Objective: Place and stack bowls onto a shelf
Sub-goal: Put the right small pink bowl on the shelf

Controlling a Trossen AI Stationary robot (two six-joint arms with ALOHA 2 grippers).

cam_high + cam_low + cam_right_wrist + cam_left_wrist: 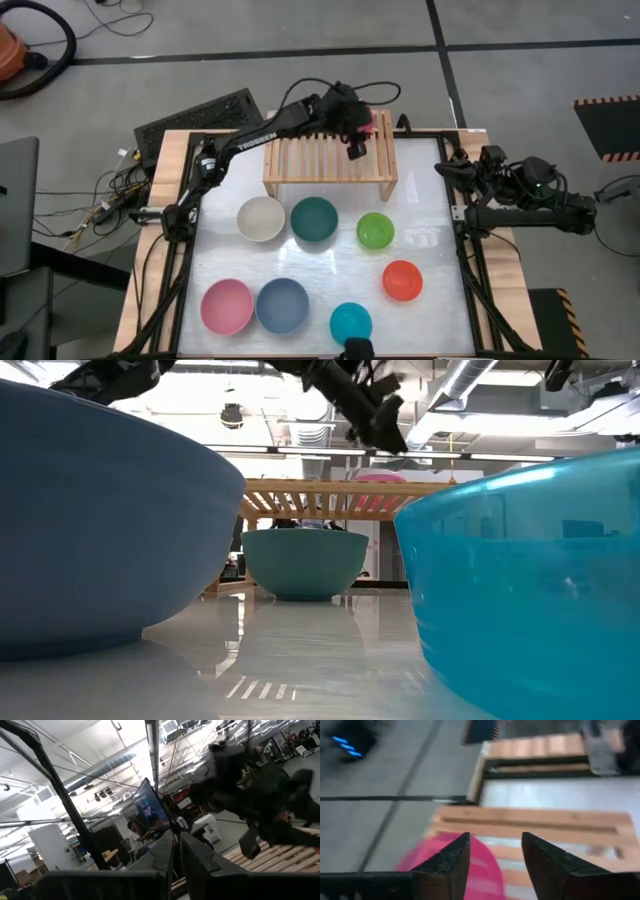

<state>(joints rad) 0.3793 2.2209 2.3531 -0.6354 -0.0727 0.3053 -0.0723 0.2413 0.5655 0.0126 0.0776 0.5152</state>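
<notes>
White glossy table point(430, 215) with light-wood edging, on a grey concrete floor with dark tape lines; cables at 9 o'clock, a black mat off the 11 o'clock corner.

Near to far in the high view:
- 6 o'clock edge: teal bowl point(351, 322), small. Fills the right of the low view point(520, 580).
- 7 o'clock: slate blue bowl point(283, 305), and pink bowl point(227, 307) touching or just beside it. Slate blue fills the left of the low view point(100, 520).
- 4 o'clock: red-orange bowl point(402, 280), small, standing apart.
- Centre row: cream bowl point(261, 219), dark green bowl point(314, 219) just beside it, lime green bowl point(375, 231) toward 3 o'clock. All 7 upright, plain, on the table.
- 12 o'clock: shelf point(310, 157), low slatted light-wood rack with solid side legs.
- Magenta bowl point(366, 124) on the shelf's far right corner, mostly hidden by the arm; in the low view a pink rim shows on top of the slats point(378, 478).

Left gripper point(356, 140) is over the right part of the shelf, fingers point(451, 860) spread apart, nothing between them, magenta bowl point(445, 860) just below and beside them.

Right gripper point(450, 170) waits at the 2 o'clock table edge, its fingers point(197, 860) almost together, holding nothing.

The right wrist view shows a workshop with ceiling ducts and a person seated well back.
</notes>
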